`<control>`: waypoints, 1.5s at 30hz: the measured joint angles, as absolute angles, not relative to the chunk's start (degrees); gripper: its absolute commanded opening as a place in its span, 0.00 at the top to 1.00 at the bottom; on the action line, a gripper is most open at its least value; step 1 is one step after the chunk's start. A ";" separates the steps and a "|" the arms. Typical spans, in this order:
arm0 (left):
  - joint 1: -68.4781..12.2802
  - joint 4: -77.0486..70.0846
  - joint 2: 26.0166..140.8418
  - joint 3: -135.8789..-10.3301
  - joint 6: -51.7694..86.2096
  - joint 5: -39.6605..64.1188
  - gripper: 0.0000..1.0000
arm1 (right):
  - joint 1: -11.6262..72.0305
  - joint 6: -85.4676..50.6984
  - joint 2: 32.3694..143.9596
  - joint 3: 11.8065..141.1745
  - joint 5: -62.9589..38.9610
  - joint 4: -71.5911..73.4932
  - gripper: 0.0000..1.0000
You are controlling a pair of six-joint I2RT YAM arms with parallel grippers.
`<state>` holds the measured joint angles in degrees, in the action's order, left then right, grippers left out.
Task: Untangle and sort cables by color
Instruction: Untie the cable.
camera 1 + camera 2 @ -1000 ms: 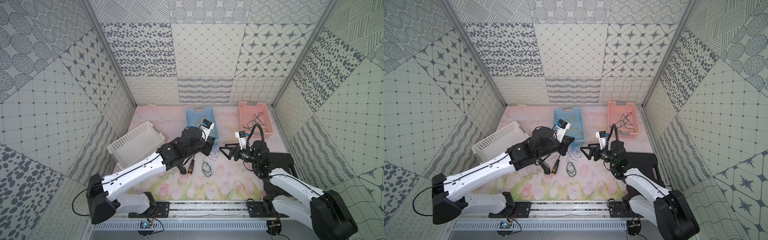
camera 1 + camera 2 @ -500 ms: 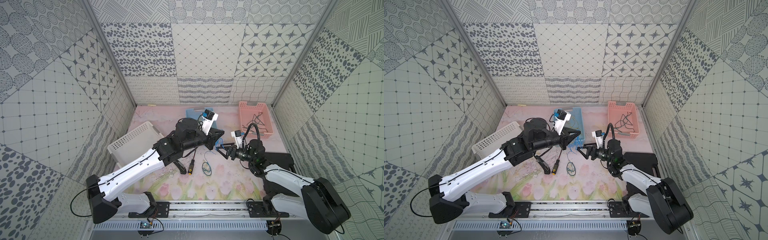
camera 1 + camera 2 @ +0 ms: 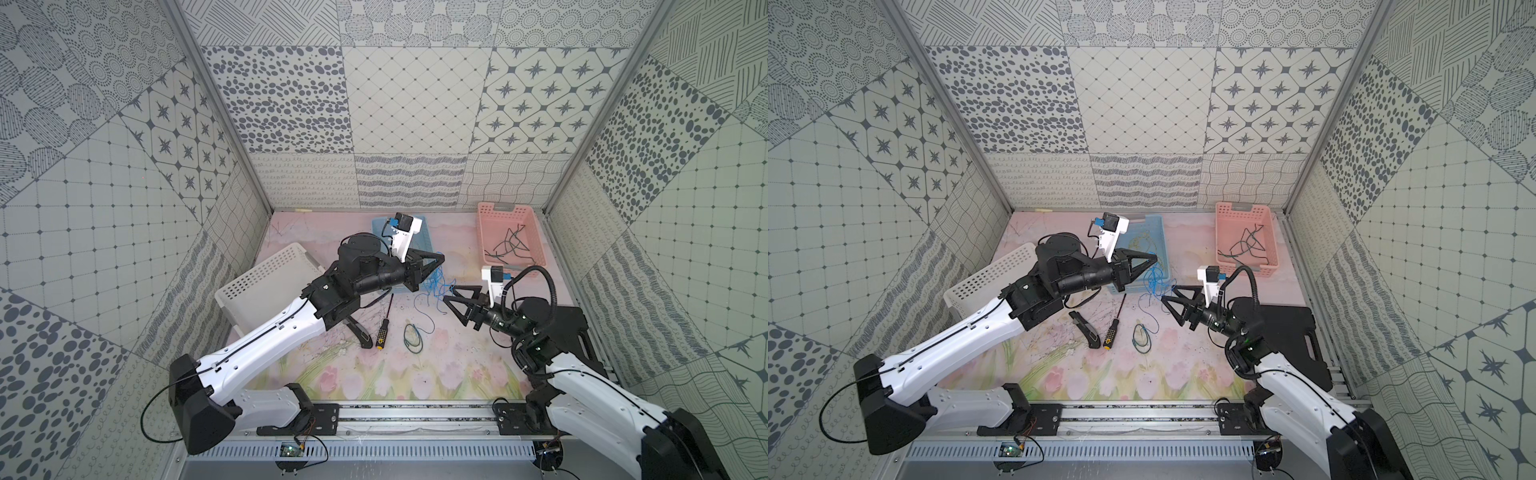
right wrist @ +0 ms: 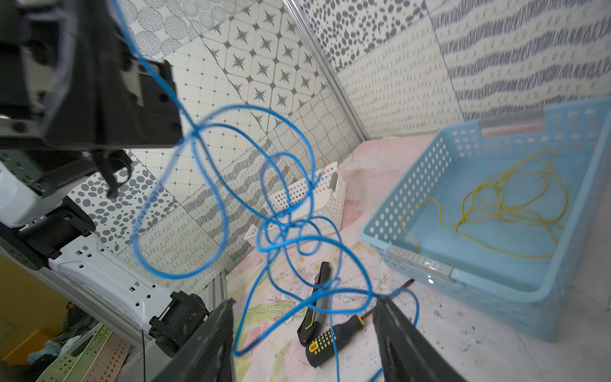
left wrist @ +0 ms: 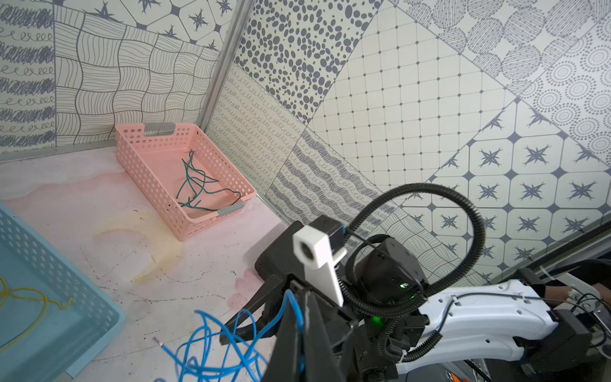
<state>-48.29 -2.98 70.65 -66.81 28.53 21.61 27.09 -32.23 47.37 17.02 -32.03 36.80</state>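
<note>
white basket (image 3: 266,286): left of the blue basket (image 3: 1165,245); probably where blue goes.
left gripper (image 3: 437,258): clamped on the blue tangle (image 3: 434,282). A second ago it was already well above the mat by the blue basket's front edge, now it is higher, over the front corner.
blue tangle: lifted with it, hangs just in front of the blue basket with its tail on the mat; still knotted.
right gripper (image 3: 449,292): moved in from right of the blue basket. Jaws narrowing but still apart, with a strand crossing the gap unpinched.
meaning: two-hand pull nearly set up, second grip not yet made.
sorted: yellow cables (image 4: 515,216) in the blue basket; dark green cables (image 3: 509,245) in the pink basket (image 3: 482,237), well right of it.
</note>
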 measured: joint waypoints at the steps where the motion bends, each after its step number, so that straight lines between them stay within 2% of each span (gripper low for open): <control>1: -48.27 -3.31 70.63 -66.52 28.67 21.67 1.00 | 27.09 -31.09 45.12 16.91 -31.46 36.14 0.31; 7: -47.55 -4.60 70.59 -65.04 30.06 21.71 1.00 | 27.33 -26.33 38.83 16.38 -31.64 34.85 0.30; 20: -47.22 -5.61 74.24 -64.71 31.55 26.04 1.00 | 28.12 -21.78 36.51 16.93 -31.64 26.46 0.33; 24: -47.22 -5.61 75.13 -64.75 31.57 26.89 1.00 | 30.37 -19.92 39.00 18.87 -33.10 25.76 0.37; 28: -47.22 -5.67 75.99 -64.82 32.25 28.01 1.00 | 33.39 -17.45 43.64 22.00 -32.03 22.59 0.48; 34: -47.22 -6.15 76.79 -64.60 32.82 28.77 1.00 | 33.69 -15.53 43.92 22.52 -29.74 19.05 0.97; 35: -47.22 -6.13 76.79 -64.53 32.82 28.75 1.00 | 33.69 -15.44 43.59 22.52 -29.23 18.72 1.00; 40: -46.52 -5.45 76.07 -64.64 32.53 28.51 1.00 | 33.69 -15.55 42.54 22.61 -26.28 16.97 1.00; 45: -42.33 -3.66 72.99 -65.17 32.36 27.70 1.00 | 33.41 -15.66 42.54 22.70 -21.96 13.98 1.00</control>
